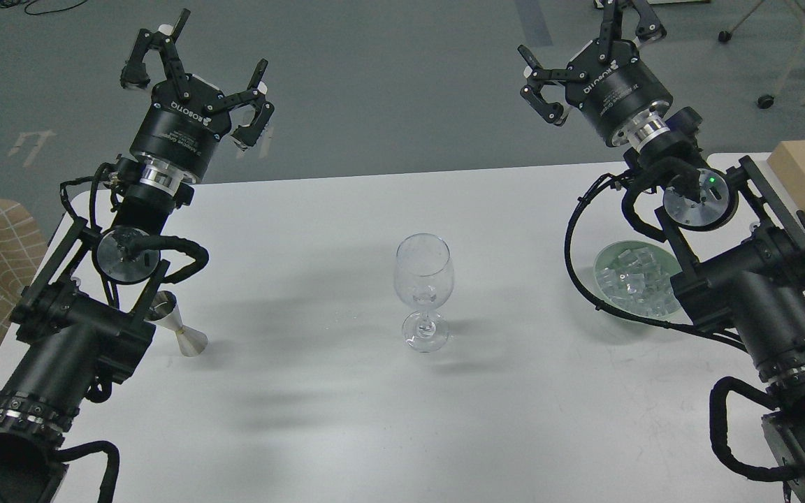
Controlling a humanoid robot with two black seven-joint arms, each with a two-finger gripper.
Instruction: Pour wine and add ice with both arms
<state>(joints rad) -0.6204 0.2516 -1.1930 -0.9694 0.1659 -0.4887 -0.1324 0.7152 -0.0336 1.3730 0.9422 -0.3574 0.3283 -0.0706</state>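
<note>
Ice [636, 279] sits in a green bowl [605, 279] on the desk [318, 405], right of the upright wine glass [424, 290]. Both arms' jaws are spread wide and hold nothing: left gripper [196, 73], right gripper [588, 56].

My one camera sits at the head, looking forward and down over the white table [318, 419], floor [388, 84] beyond its far edge.

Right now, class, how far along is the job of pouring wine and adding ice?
Nothing looks done: the wine glass stands empty mid-table. Nothing is in hand: the left tool and right tool are both open, raised high above the table. Left: the pour, and moving ice from its bowl to the glass. No bottle is visible.
</note>
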